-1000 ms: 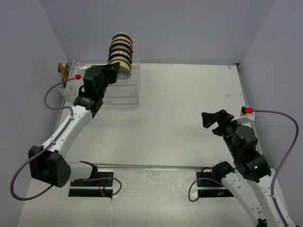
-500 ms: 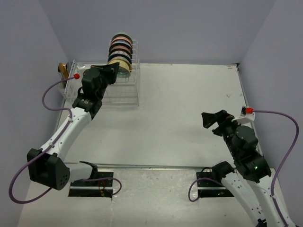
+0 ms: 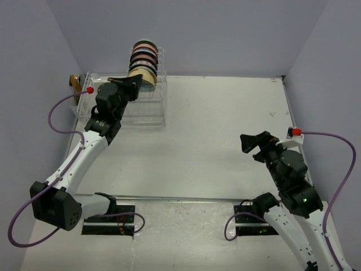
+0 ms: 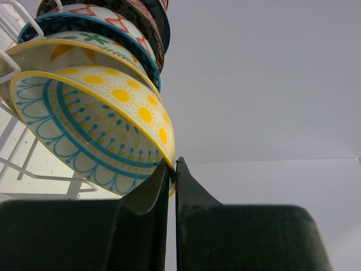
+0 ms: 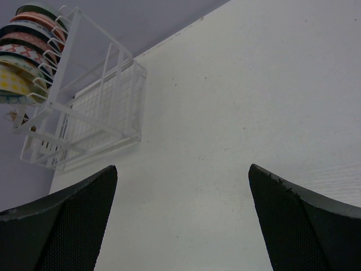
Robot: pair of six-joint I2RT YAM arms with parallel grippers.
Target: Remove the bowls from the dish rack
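Left wrist: dish rack (image 4: pixel 22 165) holds stacked bowls (image 4: pixel 113 22); left claw (image 4: pixel 172 164) pinches yellow bowl (image 4: pixel 96 124).

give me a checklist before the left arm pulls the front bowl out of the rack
1. Left gripper shut on the rim of the front bowl: ok.
2. Grip depth: only the fingertips pinch the rim's edge; whether it will hold: cannot tell.
3. Next bowl lies close behind it; whether they will part freely: cannot tell.
4. Rack wires out of the bowl's way: cannot tell.
5. Right gripper open and well away from the rack: ok.
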